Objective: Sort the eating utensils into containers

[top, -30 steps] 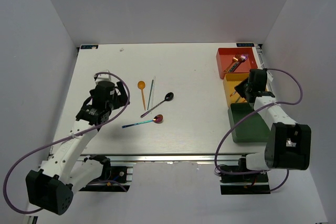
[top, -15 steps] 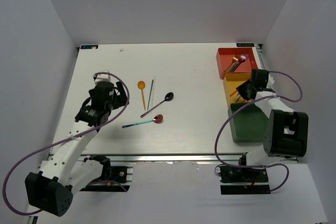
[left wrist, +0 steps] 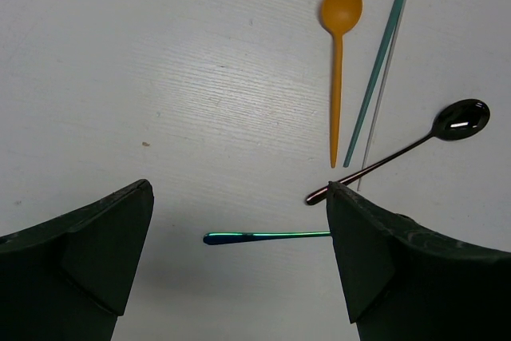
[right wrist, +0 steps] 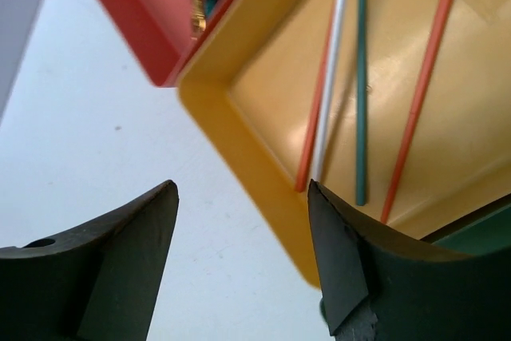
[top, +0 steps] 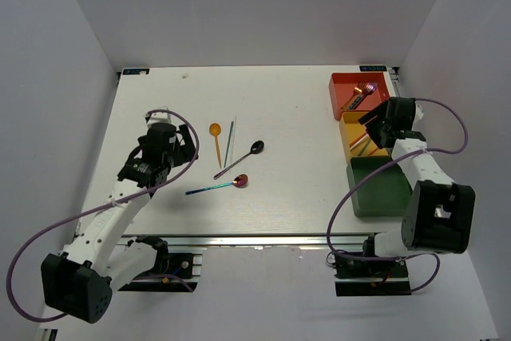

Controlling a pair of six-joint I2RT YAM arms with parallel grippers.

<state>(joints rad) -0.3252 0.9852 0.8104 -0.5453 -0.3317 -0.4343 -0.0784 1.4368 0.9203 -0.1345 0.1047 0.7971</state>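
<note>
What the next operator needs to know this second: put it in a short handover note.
Left pincer: open, empty, hovering over the table.
Right pincer: open, empty, over the yellow tray.
Done: four chopsticks lie in the yellow tray; some cutlery lies in the red tray. Nothing visible in the green tray.
Left on the table: orange spoon, teal chopstick, white chopstick, black spoon, iridescent spoon.
</note>
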